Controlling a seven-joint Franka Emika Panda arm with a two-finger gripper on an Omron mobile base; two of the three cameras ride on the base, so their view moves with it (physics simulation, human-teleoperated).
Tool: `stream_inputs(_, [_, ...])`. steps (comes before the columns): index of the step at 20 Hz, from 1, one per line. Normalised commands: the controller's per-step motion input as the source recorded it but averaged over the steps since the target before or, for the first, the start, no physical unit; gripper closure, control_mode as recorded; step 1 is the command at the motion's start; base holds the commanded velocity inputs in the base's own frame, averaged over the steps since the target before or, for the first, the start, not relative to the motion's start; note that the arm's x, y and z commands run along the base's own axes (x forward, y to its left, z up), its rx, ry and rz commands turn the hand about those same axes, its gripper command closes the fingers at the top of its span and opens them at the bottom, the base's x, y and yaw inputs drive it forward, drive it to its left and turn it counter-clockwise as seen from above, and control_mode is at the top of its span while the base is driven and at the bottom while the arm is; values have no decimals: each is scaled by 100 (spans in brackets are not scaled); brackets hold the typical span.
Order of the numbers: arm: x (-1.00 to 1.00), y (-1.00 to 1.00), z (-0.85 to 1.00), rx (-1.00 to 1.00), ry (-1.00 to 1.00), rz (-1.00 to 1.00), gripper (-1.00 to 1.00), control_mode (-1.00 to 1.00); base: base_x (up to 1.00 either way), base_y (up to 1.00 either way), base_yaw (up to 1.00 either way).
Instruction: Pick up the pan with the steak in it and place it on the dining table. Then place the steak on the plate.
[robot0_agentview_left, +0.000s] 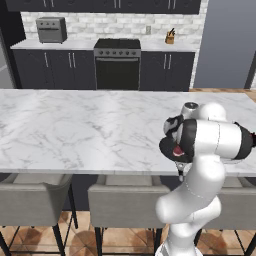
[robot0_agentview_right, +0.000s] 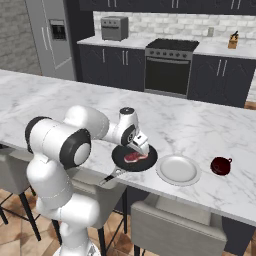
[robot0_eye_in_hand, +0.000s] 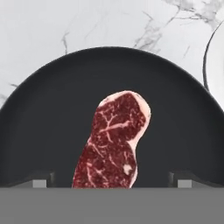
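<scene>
The black pan (robot0_agentview_right: 121, 158) sits on the marble dining table (robot0_agentview_right: 60, 100) near its front edge, handle pointing toward the robot. The red marbled steak (robot0_agentview_right: 134, 157) lies in it. My gripper (robot0_agentview_right: 141, 148) hangs just above the steak, open. In the hand view the steak (robot0_eye_in_hand: 114, 140) lies lengthwise in the middle of the pan (robot0_eye_in_hand: 48, 127), and my gripper (robot0_eye_in_hand: 113, 181) has one fingertip (robot0_eye_in_hand: 41, 180) on each side of the steak's near end, apart from it. The pale plate (robot0_agentview_right: 178, 169) rests right beside the pan; its rim (robot0_eye_in_hand: 209, 52) shows at the hand view's right edge.
A dark red round cup-like thing (robot0_agentview_right: 220, 165) stands on the table right of the plate. Grey chairs (robot0_agentview_right: 170, 230) are tucked under the table's near edge. The kitchen counter with a stove (robot0_agentview_right: 170, 47) lies far behind. The table (robot0_agentview_left: 75, 125) stretches wide to the left.
</scene>
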Motion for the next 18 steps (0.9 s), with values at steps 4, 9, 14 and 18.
stream_inputs(4, [39,-28,-17,0,0,0,-100,-100,0,0,0])
stream_inputs(9, [15,-8,-8,-1,0,0,-100,-100,0,0,0])
stream_inputs(14, [0,0,-3,0,0,0,-100,-100,0,0,0])
stream_inputs(18, [0,0,-15,0,1,0,-100,-100,0,0,0])
